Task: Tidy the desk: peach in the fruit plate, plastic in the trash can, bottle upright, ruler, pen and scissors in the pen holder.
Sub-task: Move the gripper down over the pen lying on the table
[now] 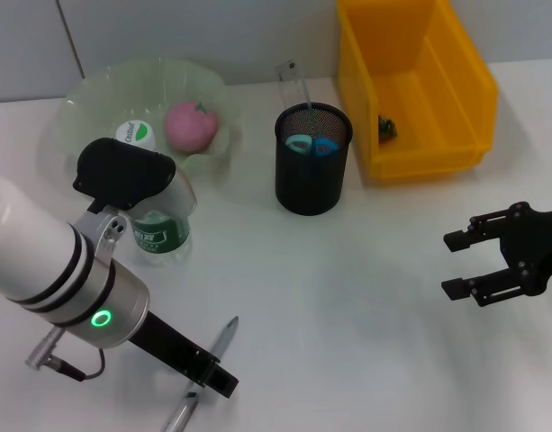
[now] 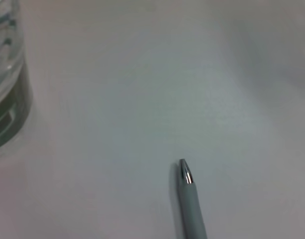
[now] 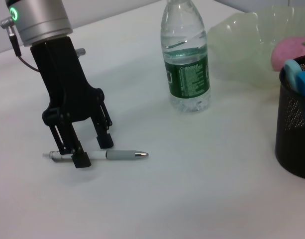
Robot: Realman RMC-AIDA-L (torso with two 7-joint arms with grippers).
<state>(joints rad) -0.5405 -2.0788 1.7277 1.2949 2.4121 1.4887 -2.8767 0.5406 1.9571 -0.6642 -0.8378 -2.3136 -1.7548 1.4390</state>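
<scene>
The silver-grey pen [image 1: 220, 351] lies on the white desk [image 1: 366, 297] at the front left, and its tip [image 2: 184, 172] shows small in the left wrist view. My left gripper [image 3: 92, 150] is lowered over the pen's rear half, open, with one finger on each side of it. The bottle [image 1: 160, 229] stands upright in front of the fruit plate [image 1: 86, 99], which holds the pink peach [image 1: 190, 126]. The black mesh pen holder [image 1: 312, 180] contains the scissors [image 1: 312, 144] and the clear ruler [image 1: 292, 83]. The plastic [image 1: 386, 128] lies in the yellow trash can [image 1: 420, 90]. My right gripper [image 1: 465, 264] hovers open at the right.
The bottle [image 3: 187, 64] stands close behind my left arm. The pen holder [image 3: 294, 129] is in the middle, and the trash can is at the back right.
</scene>
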